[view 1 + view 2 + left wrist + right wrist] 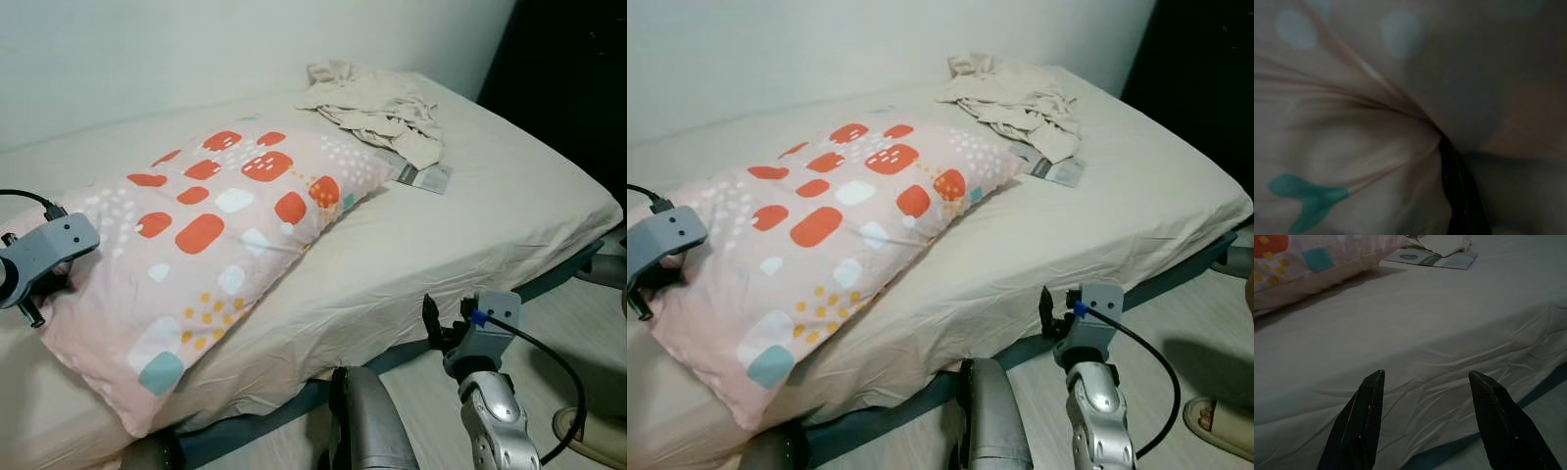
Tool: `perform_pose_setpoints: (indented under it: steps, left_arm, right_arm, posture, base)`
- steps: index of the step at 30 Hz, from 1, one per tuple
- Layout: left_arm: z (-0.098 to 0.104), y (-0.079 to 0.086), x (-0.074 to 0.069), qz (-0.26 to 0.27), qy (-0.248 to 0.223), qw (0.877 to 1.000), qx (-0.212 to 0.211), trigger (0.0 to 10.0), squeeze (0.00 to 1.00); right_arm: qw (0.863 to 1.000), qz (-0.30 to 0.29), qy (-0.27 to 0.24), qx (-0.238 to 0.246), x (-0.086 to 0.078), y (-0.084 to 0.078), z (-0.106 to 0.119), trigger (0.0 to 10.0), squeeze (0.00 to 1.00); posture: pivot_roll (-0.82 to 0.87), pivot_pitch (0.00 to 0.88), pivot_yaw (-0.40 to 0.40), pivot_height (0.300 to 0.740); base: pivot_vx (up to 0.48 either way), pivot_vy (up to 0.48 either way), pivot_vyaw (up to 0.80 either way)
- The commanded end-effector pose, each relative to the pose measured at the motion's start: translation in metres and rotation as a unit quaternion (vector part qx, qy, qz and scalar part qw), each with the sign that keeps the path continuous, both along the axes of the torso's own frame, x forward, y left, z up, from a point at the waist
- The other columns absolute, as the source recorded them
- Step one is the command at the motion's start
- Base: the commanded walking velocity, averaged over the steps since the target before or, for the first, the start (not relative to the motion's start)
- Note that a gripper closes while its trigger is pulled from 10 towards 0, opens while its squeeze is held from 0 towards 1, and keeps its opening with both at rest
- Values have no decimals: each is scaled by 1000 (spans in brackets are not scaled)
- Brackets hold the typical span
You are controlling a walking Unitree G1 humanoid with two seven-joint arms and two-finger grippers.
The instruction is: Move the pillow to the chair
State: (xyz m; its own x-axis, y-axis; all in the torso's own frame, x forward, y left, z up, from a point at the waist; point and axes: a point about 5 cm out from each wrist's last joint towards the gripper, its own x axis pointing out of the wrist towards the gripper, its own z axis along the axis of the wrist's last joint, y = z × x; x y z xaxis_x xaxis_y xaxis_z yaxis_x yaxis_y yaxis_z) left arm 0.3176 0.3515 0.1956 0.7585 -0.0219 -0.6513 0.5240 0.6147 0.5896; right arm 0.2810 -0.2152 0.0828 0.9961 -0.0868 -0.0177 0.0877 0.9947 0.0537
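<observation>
A long pink pillow with orange, white and teal patches lies slantwise on the bed. Its near end hangs a little over the bed's front edge. My left gripper is at the pillow's left edge. In the left wrist view the pillow fabric is bunched in creases around a black finger, so the gripper is shut on the pillow. My right gripper hangs open in front of the bed's side, just above the mattress edge, with nothing between its fingers.
A crumpled beige cloth and a flat printed packet lie at the far end of the bed. A white wall runs behind the bed. To the right there is pale floor with a slipper, and a dark opening.
</observation>
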Motion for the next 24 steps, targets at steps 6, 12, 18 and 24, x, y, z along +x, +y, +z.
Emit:
perform_pose_setpoints:
  steps: [6, 12, 18, 24]
  left_arm:
    - [-35, -53, 27, 40, -97, 982, -156, 0, 0]
    - [-48, -65, 30, 57, -132, 980, -136, 0, 0]
    - [-49, -75, 32, 61, -169, 974, -136, 0, 0]
    - [-54, -87, 32, 69, -180, 968, -163, 0, 0]
  right_arm:
    - [999, -33, -18, -20, 29, -18, 29, 10000, 0]
    - [996, -71, -10, -49, 49, -46, 45, 10000, 0]
    - [990, -63, 8, -127, 72, -63, 65, 10000, 0]
    - [995, 1, -5, -95, 88, -54, 81, 10000, 0]
  posture:
    - [-34, 134, -23, 536]
    - [-52, 147, -11, 536]
    - [-53, 182, -12, 536]
    - [-45, 220, -20, 536]
  base:
    - [0, 0, 0]
    - [0, 0, 0]
    - [0, 0, 0]
    - [0, 0, 0]
